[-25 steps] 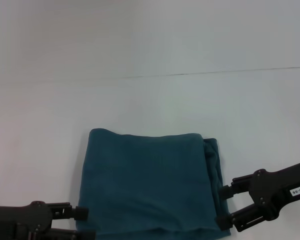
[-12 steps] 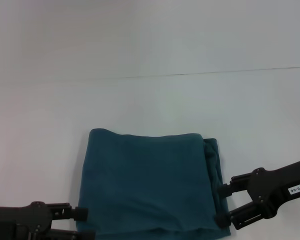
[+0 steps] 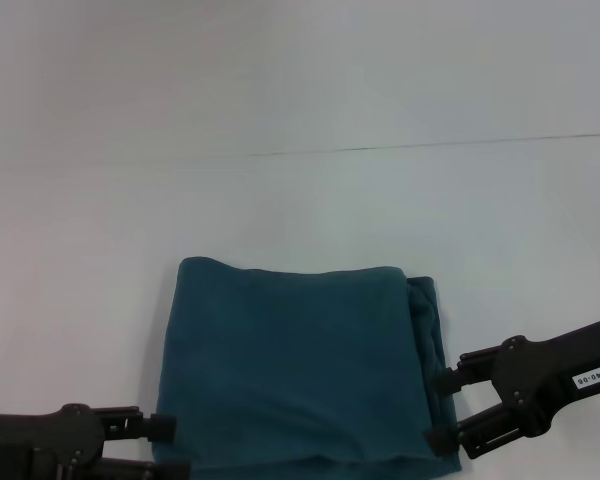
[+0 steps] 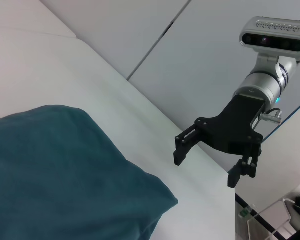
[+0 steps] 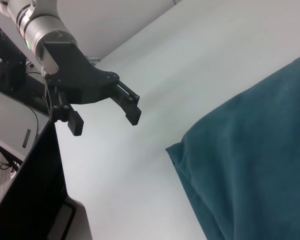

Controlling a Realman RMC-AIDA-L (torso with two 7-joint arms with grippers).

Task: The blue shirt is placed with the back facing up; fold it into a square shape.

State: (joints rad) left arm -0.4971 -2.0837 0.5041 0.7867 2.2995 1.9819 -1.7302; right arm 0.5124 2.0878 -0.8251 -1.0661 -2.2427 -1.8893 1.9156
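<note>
The blue shirt point(image 3: 295, 365) lies folded into a near-square block on the white table point(image 3: 300, 200), close to the robot's edge of it, with only plain teal fabric showing on top. Its right side shows bunched layered folds; its left and far edges are smooth and rounded. The right gripper point(image 3: 442, 409) sits just beside the shirt's near right corner, jaws spread and holding nothing, fingertips right at the fabric edge. The left gripper point(image 3: 168, 447) is low at the shirt's near left corner, its jaws likewise spread and empty.
</note>
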